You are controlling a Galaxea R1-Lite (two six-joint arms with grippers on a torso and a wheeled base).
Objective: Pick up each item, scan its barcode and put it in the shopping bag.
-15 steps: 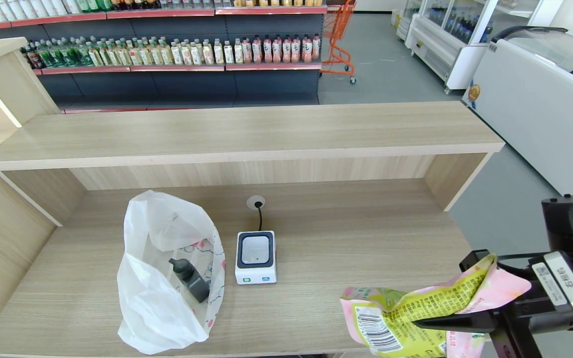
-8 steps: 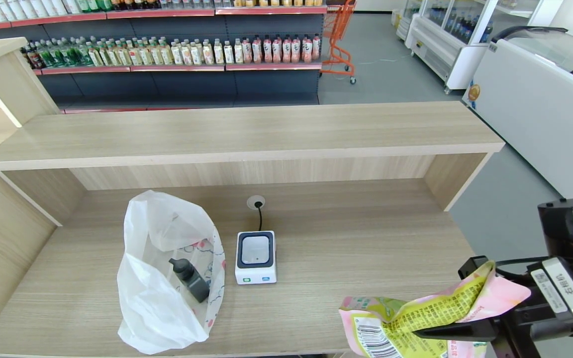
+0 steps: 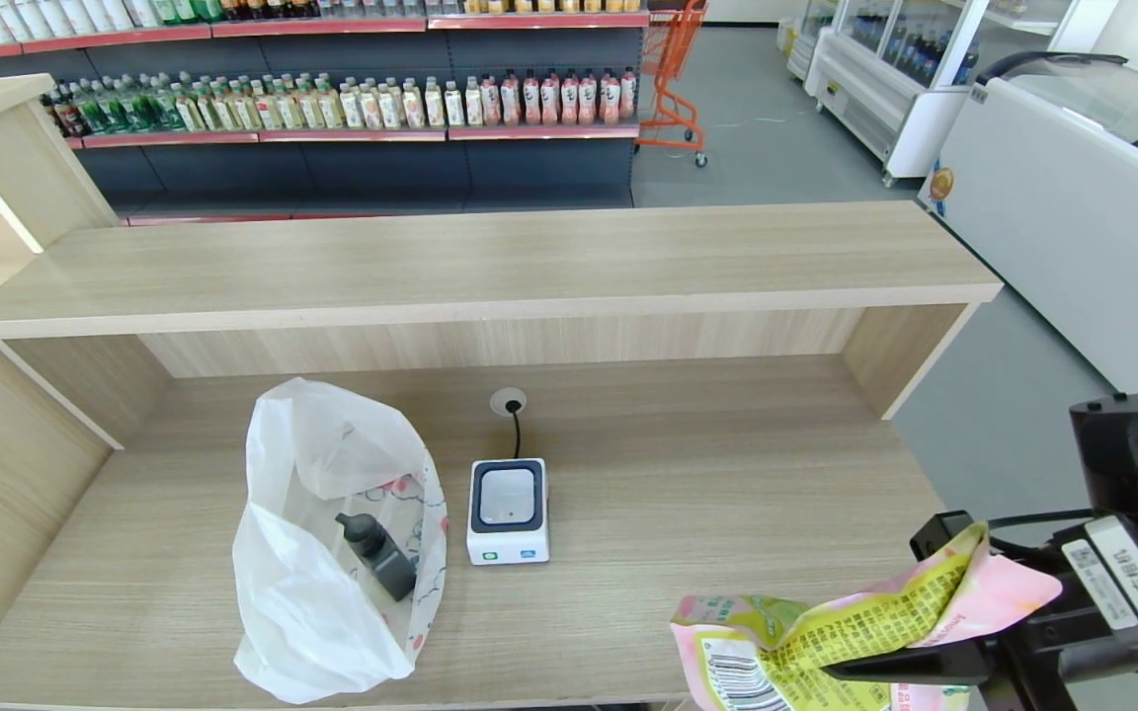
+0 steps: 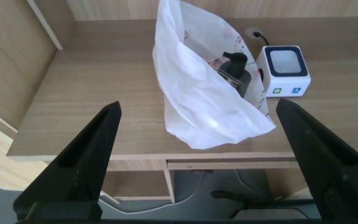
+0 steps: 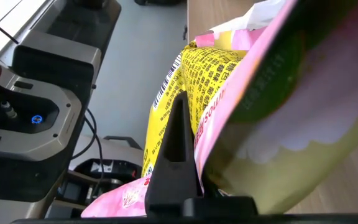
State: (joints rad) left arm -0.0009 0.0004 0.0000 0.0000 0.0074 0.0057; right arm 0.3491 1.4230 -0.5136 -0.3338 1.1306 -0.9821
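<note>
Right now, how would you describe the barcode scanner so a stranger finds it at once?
On the lower wooden counter, look beside the white shopping bag. The scanner is the small white box with a dark-framed window on top and a black cable behind.

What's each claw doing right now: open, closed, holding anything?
Left claw: open, empty, above the counter edge.
Right claw: closed on the pink and yellow snack packet.

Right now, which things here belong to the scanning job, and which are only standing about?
For the job: snack packet, held in the right gripper; scanner; shopping bag; dark bottle already inside the bag.
Just standing about: shelves of drinks; orange cart; freezers.
</note>
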